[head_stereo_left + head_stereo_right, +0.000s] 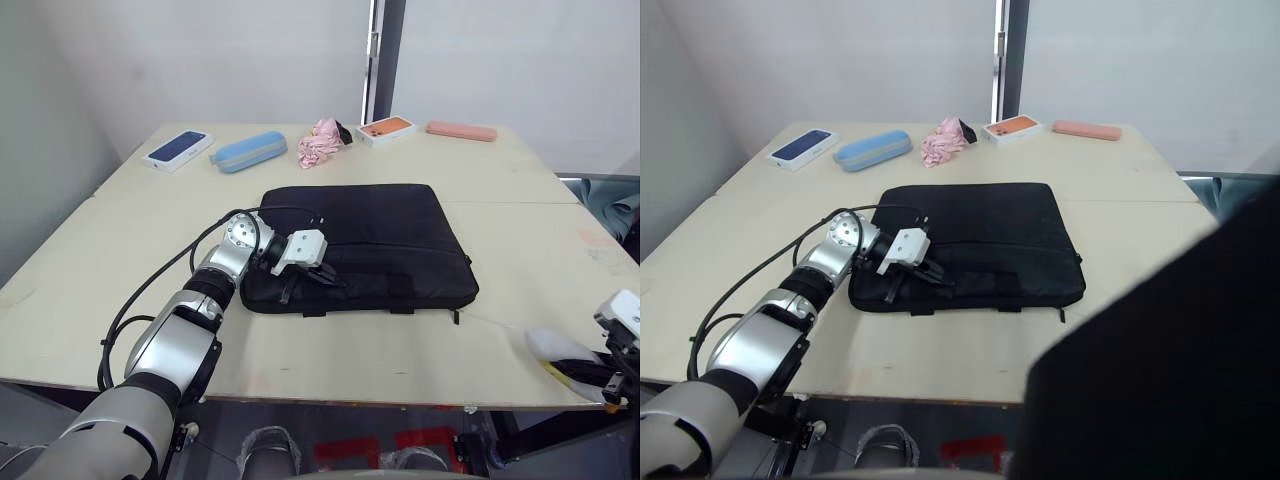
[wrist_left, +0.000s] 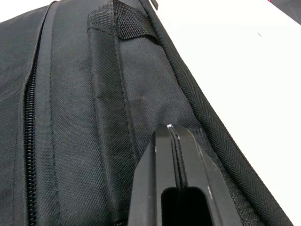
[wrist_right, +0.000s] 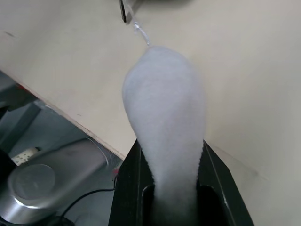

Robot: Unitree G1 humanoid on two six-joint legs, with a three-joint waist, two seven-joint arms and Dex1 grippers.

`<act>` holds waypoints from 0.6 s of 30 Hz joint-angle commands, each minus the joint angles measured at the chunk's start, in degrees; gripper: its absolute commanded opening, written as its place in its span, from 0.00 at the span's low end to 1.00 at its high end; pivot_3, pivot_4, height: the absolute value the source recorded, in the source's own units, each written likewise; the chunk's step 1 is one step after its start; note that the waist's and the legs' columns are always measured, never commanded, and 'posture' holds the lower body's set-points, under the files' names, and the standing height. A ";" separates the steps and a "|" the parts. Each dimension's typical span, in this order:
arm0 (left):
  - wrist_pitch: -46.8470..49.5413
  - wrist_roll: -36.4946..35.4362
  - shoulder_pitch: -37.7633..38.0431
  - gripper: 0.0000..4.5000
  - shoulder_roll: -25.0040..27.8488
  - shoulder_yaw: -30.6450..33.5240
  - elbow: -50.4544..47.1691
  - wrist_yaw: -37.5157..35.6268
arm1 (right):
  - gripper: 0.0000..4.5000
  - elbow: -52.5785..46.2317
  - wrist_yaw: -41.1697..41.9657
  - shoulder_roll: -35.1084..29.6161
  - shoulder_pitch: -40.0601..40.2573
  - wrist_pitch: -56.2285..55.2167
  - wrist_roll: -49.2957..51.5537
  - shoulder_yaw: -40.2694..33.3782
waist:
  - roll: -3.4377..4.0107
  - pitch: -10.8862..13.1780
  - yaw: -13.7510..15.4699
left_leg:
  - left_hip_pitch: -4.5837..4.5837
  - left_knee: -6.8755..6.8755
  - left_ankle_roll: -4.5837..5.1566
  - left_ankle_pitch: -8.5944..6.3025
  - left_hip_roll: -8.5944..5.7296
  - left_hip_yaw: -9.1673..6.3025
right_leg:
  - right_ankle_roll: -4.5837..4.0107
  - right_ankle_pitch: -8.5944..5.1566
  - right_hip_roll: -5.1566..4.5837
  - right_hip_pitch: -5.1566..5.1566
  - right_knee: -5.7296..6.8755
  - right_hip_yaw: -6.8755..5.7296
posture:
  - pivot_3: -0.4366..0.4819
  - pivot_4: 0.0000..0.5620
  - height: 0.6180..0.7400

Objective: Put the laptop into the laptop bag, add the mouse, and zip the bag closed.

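- laptop bag lies flat mid-table, long axis running left-right, handles and zipper edge toward the robot
- left gripper sits on the bag's near-left corner; left wrist view shows its fingers pressed together against the fabric, nothing pinched that I can see
- bag zipper line runs alongside the fingers in the left wrist view, off to one side of them, not under the tips; slider not visible, so can't tell how far it's zipped
- right gripper is well off the bag's right end, at the table's near-right edge
- right fingers clamp a white fluffy object; it looks soft rather than smooth plastic, so doubtful it's the mouse
- laptop: no silver lid on the table; bag looks flat and full, so probably already inside, judgement only
- key relation: left arm is on the bag, right arm is well apart from it, but its white object is tied by a string to the bag's zip pull, so the right is the one set to pull the zip
- judgement: if the right hand's object is meant for the bag, it has to travel leftward across the table to the bag's near opening
- beyond the bag's far edge: blue case, pink cloth, orange phone box, untouched
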 commanded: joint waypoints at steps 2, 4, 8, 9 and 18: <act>-0.10 3.30 0.96 0.00 1.79 -1.34 1.91 -0.23 | 0.00 4.36 1.04 -2.16 0.30 -1.84 -4.45 -3.58 | 0.02 -0.01 0.06 | 0.00 -0.04 0.00 0.00 -0.01 0.00 | -0.03 0.02 -0.01 0.00 0.00 -0.02 | 0.48 0.27 1.00; -0.89 3.96 1.40 0.00 2.38 -1.89 1.92 -0.32 | 0.00 6.17 1.25 -3.27 -0.79 -2.46 -5.54 -3.13 | 0.06 -0.03 0.11 | 0.00 -0.06 0.00 0.00 -0.03 0.00 | -0.03 0.02 -0.03 0.00 0.00 -0.02 | 0.48 0.27 1.00; -3.63 5.84 2.21 0.00 3.23 -3.55 2.78 -0.10 | 0.00 9.13 0.64 -5.34 -4.49 -3.46 -7.27 0.43 | 0.09 -0.06 0.09 | 0.01 -0.08 0.00 0.00 -0.05 0.02 | -0.02 0.01 -0.05 0.00 -0.03 -0.02 | 0.48 0.27 1.00; -4.13 6.15 2.27 0.00 3.35 -3.83 3.16 0.08 | 0.00 9.64 0.42 -5.64 -5.39 -3.73 -7.75 1.42 | 0.11 -0.08 0.06 | 0.01 -0.10 0.00 0.00 -0.05 0.02 | -0.02 0.01 -0.05 0.00 -0.03 -0.02 | 0.48 0.27 1.00; -7.57 8.69 3.49 0.00 3.73 -5.82 6.17 2.38 | 0.00 21.96 -8.91 -8.58 -26.86 -2.73 -13.60 16.82 | 0.53 -0.47 -0.82 | 0.52 -0.18 0.00 0.00 -0.15 0.17 | 0.70 -0.43 -0.13 0.46 0.00 0.12 | 0.48 0.27 1.00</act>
